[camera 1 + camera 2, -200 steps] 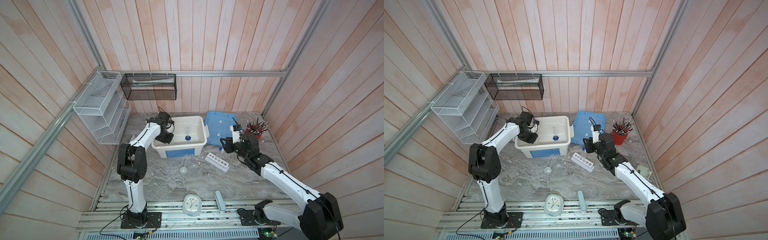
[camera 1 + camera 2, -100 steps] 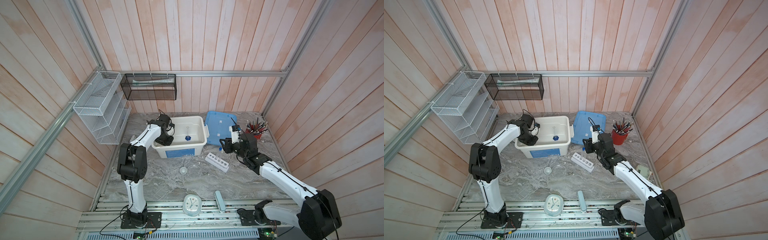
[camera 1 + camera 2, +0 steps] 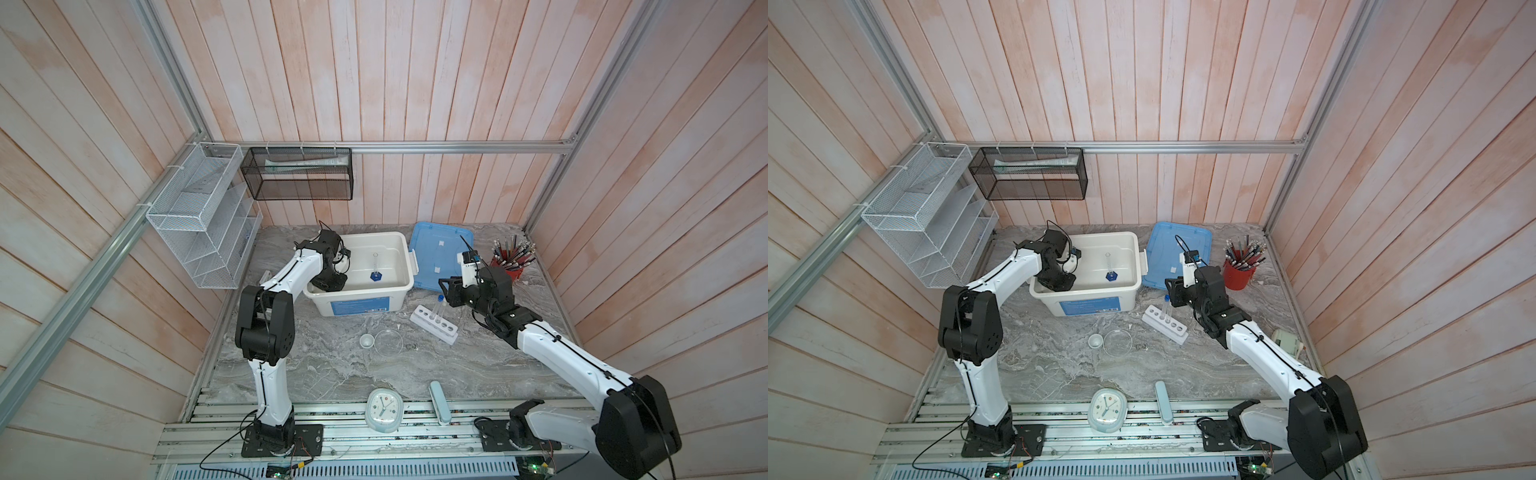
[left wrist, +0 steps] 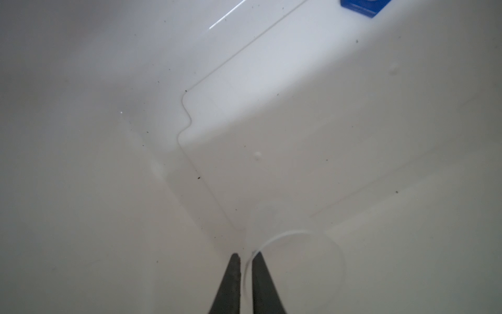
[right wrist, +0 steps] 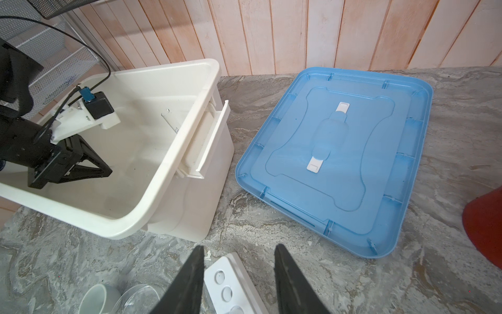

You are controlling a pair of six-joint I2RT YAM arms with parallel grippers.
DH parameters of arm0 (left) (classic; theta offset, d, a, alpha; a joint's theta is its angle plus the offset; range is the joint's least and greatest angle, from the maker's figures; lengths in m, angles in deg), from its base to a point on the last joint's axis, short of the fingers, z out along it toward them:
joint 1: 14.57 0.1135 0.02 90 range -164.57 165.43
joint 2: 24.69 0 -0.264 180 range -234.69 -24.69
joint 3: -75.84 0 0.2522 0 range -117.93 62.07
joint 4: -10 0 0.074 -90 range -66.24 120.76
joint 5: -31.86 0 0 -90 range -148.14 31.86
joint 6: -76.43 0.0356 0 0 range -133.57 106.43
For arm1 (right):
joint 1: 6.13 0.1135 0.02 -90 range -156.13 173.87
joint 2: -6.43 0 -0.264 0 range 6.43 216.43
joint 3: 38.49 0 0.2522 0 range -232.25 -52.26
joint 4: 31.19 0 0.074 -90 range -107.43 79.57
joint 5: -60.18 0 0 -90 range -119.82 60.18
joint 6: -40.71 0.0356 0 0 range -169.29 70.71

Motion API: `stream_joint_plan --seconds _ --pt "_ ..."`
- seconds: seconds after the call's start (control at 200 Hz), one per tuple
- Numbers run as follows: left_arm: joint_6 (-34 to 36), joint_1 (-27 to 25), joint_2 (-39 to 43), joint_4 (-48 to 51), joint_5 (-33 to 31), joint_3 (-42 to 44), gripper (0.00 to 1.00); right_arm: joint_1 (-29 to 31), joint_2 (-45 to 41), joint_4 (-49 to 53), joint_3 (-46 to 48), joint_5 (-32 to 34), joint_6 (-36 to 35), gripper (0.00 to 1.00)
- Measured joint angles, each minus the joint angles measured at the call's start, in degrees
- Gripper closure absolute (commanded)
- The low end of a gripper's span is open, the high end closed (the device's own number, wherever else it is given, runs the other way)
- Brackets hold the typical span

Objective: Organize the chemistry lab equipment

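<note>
My left gripper (image 4: pixel 247 255) is down inside the glossy white plastic bin (image 3: pixel 402 249), its two dark tapered fingers only a sliver apart. The hair-thin rim of a clear round beaker standing on the bin floor runs through that gap. The view is close and pale, so I cannot tell whether either pad touches it. Farther along the floor the clear vessel (image 3: pixel 376 275) stands upright on its blue hexagon base.

My right gripper (image 5: pixel 239 246) hangs moderately wide and empty above one end of the matte white rack (image 5: pixel 231 282), whose round holes show between my fingers. In a top view a slim clear tube with a blue cap (image 3: pixel 439 305) stands in the rack. Near it on the veined grey marble tabletop (image 3: pixel 332 374), the clear petri dish (image 3: pixel 388 341) and the small white dish (image 3: pixel 367 340) lie just beside each other. The ribbed blue lid (image 5: pixel 339 152) lies flat next to the bin.
</note>
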Motion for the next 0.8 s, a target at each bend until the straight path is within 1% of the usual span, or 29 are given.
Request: stream_joint_plan --seconds 0.055,0.135,0.285,0.51,0.8 --pt "-0.11 -0.11 -0.17 0.0 -0.17 0.0 0.73 0.02 0.0 0.0 0.0 0.0 0.0 0.56" --pt "0.26 -0.24 -0.24 0.04 -0.42 -0.02 0.7 0.0 0.0 0.0 0.0 0.02 0.0 0.56" --pt "0.26 -0.57 -0.24 0.68 -0.63 -0.87 0.68 0.0 0.0 0.02 0.0 0.02 0.0 0.56" --pt "0.28 -1.38 -0.22 1.29 -0.63 -4.59 0.65 0.13 -0.24 0.11 0.0 0.04 0.02 0.56" --pt "0.28 -2.01 1.7 2.1 -0.63 -9.11 0.65 0.35 -2.32 1.07 -0.13 0.39 0.0 0.56"
